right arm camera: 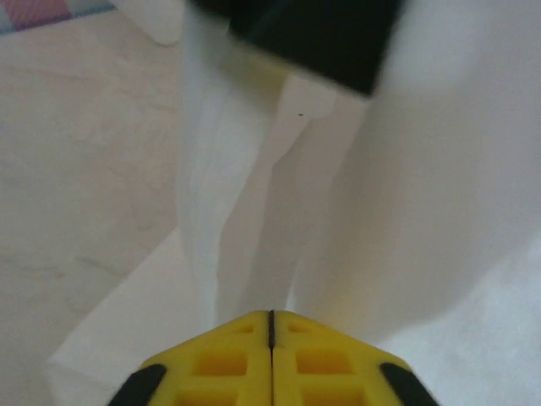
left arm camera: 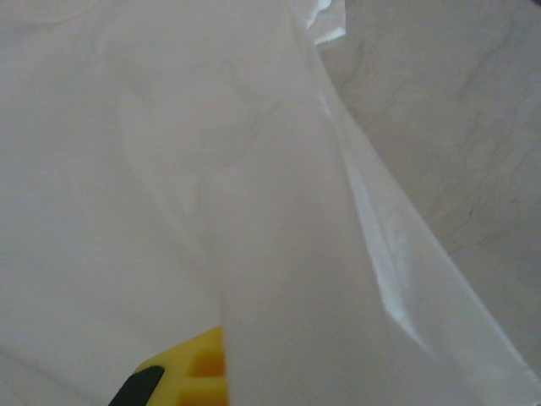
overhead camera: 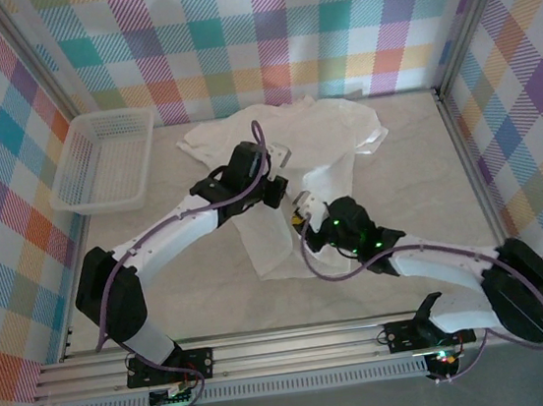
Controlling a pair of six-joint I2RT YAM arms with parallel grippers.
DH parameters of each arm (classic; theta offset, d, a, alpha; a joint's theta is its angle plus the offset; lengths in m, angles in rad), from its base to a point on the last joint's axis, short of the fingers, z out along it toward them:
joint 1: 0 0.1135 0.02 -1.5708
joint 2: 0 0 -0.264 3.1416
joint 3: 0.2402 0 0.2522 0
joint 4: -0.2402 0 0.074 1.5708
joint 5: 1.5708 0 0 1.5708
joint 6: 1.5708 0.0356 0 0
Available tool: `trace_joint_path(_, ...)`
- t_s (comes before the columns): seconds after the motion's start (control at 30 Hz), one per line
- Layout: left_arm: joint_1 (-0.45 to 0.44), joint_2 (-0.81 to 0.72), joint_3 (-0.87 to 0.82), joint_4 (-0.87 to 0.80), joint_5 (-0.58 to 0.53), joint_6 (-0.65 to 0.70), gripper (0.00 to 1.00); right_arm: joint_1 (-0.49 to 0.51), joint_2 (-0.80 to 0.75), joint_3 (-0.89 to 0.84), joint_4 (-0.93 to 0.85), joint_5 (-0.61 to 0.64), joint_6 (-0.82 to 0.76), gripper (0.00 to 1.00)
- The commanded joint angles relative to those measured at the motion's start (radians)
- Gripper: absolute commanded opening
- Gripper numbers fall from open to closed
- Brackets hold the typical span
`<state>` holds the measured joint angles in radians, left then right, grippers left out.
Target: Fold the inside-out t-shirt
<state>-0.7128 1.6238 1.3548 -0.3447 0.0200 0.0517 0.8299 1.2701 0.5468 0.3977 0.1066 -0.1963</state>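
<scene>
**White tee pinched up mid-tabletop**

The inside-out t-shirt [overhead camera: 328, 137] is thin, soft white cotton, faintly creased. Its upper part and short sleeves are spread flat toward the far edge of the pale, marbled tabletop [overhead camera: 422, 214], and a narrower strip of it trails toward the near edge.

The right pincer [overhead camera: 300, 209] sits over that strip. From its own wrist, its yellow tips [right arm camera: 270, 334] are pressed tight together, with a taut pleat of the fabric [right arm camera: 245, 211] rising out from between them.

The left pincer [overhead camera: 279, 157] is just beyond it, closer to the far edge. Cloth is draped over its one visible yellow finger [left arm camera: 190, 372], and the pincer is almost shut.

A white plastic lattice basket [overhead camera: 108, 159] stands by the far left corner.
</scene>
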Motion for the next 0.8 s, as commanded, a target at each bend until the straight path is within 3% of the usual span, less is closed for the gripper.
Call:
trace_joint_path(0.0, -0.007, -0.033, 0.078, -0.086, 0.044, -0.009, 0.00, 0.105, 0.120, -0.007, 0.280, 0.202, -0.345, 0.00)
trace_joint_path(0.13, -0.006, -0.041, 0.119, -0.142, 0.049, 0.017, 0.00, 0.116, 0.226, 0.004, 0.407, 0.343, -0.417, 0.00)
trace_joint_path(0.37, -0.006, -0.065, 0.154, -0.207, 0.084, 0.036, 0.00, -0.016, 0.353, 0.118, 0.356, 0.350, -0.430, 0.00)
trace_joint_path(0.43, -0.006, -0.068, 0.175, -0.232, 0.098, 0.026, 0.00, -0.074, 0.395, 0.179, 0.302, 0.449, -0.410, 0.00)
trace_joint_path(0.47, -0.007, -0.067, 0.190, -0.247, 0.119, 0.012, 0.00, -0.105, 0.428, 0.218, 0.288, 0.563, -0.410, 0.00)
trace_joint_path(0.5, -0.007, -0.064, 0.213, -0.266, 0.159, -0.007, 0.00, -0.137, 0.460, 0.254, 0.303, 0.702, -0.423, 0.00)
trace_joint_path(0.57, -0.007, -0.039, 0.280, -0.312, 0.264, -0.048, 0.05, -0.196, 0.505, 0.273, 0.385, 0.814, -0.477, 0.00)
trace_joint_path(0.67, -0.021, 0.008, 0.405, -0.367, 0.350, -0.116, 0.09, -0.236, 0.498, 0.268, 0.364, 0.739, -0.443, 0.00)
trace_joint_path(0.77, -0.033, 0.034, 0.501, -0.350, 0.397, -0.179, 0.09, -0.235, 0.457, 0.328, 0.010, 0.459, -0.250, 0.00)
